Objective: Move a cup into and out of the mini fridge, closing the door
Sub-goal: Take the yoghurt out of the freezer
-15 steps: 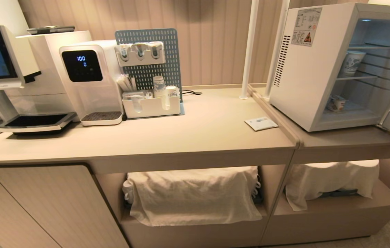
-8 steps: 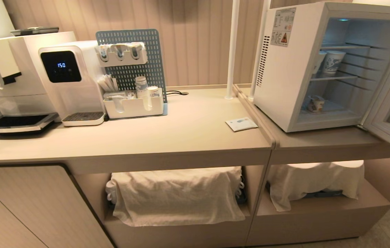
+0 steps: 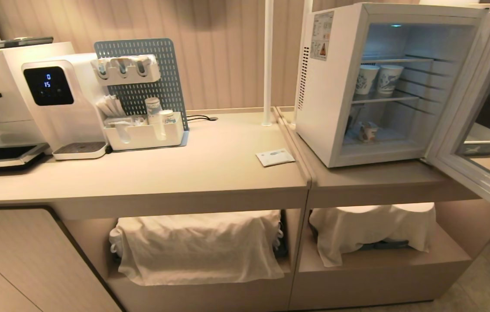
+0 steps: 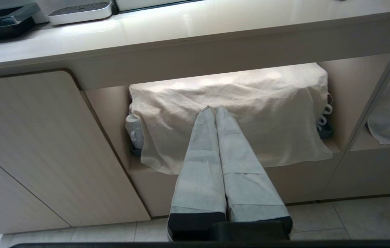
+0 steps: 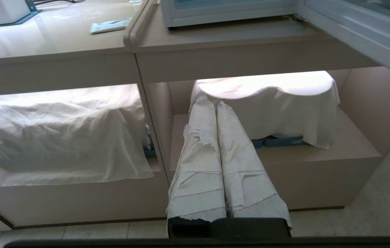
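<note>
The white mini fridge [image 3: 329,99] stands on the right counter with its glass door [image 3: 470,112] swung wide open to the right. The small cup [image 3: 367,131] sits on the fridge's bottom floor, under the wire shelf. Neither arm shows in the head view. My left gripper [image 4: 212,109] is shut and empty, hanging low in front of the cloth-covered shelf under the left counter. My right gripper [image 5: 214,102] is shut and empty too, low before the cloth-covered shelf below the fridge [image 5: 229,12].
Two taller patterned paper cups [image 3: 377,79] stand on the fridge's wire shelf. A small white packet [image 3: 275,157] lies on the counter near the fridge. A water dispenser [image 3: 60,104] and a blue pegboard organiser [image 3: 143,104] are at the left. A white post [image 3: 266,65] rises beside the fridge.
The whole head view has slid left: the camera has moved right, bringing the fridge's inside and open door further into view. Both grippers have moved along with it.
</note>
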